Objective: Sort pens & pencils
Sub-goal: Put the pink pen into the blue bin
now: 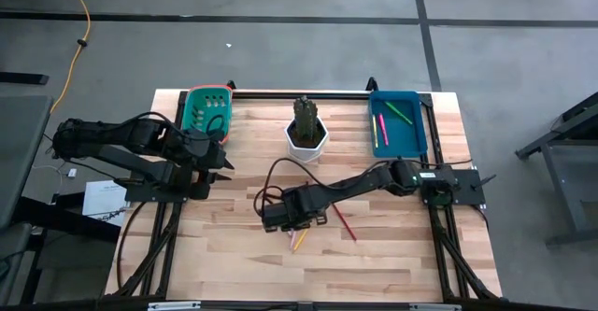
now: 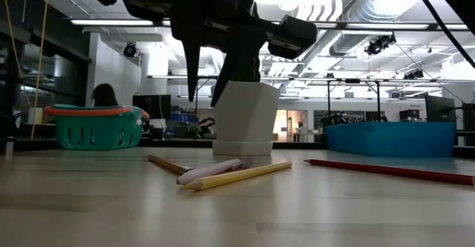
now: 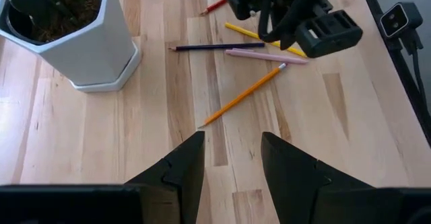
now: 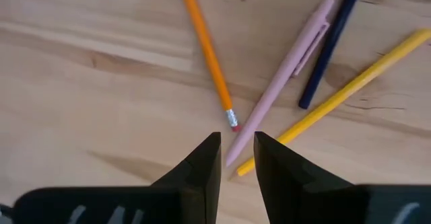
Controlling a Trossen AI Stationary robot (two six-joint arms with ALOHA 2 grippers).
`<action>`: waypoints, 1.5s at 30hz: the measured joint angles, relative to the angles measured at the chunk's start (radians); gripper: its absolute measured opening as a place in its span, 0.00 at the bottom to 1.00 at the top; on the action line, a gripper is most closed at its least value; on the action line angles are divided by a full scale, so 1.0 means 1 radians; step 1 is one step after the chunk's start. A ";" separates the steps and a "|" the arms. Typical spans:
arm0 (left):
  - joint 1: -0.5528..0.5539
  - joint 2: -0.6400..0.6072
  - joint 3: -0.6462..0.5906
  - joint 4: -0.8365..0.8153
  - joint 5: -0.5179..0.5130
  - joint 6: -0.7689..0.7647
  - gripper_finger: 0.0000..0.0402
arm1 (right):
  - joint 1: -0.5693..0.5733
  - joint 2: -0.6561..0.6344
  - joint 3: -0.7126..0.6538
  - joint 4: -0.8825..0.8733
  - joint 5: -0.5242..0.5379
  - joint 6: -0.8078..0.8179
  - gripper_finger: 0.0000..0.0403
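loose on table (image 1: pixel 234 255) mid-front: 4 pencils (image 4: pixel 210 56) + 1 pink pen (image 4: pixel 283 76) | blue tray (image 1: pixel 418 134): 3 pens | right gripper (image 4: pixel 236 158) above pile, slightly open, empty | left gripper (image 3: pixel 232 158) open, empty, clear wood ahead

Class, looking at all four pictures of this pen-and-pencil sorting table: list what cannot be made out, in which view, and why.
- High view: the right gripper and its arm cover most of the loose pens and pencils.
- High view: what the green basket holds is too small to tell.
- Low view: the blue tray shows only its wall; its contents are hidden.
- Right wrist view: the dark blue pencil is cut off by the edge.
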 joint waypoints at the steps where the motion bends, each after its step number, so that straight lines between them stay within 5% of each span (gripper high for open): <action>1: 0.000 0.000 0.000 0.000 0.000 0.009 0.33 | -0.001 0.000 0.000 -0.002 0.000 0.011 0.19; 45: 0.000 0.000 0.000 -0.077 0.019 0.229 0.33 | -0.017 0.127 0.000 0.042 -0.148 0.299 0.19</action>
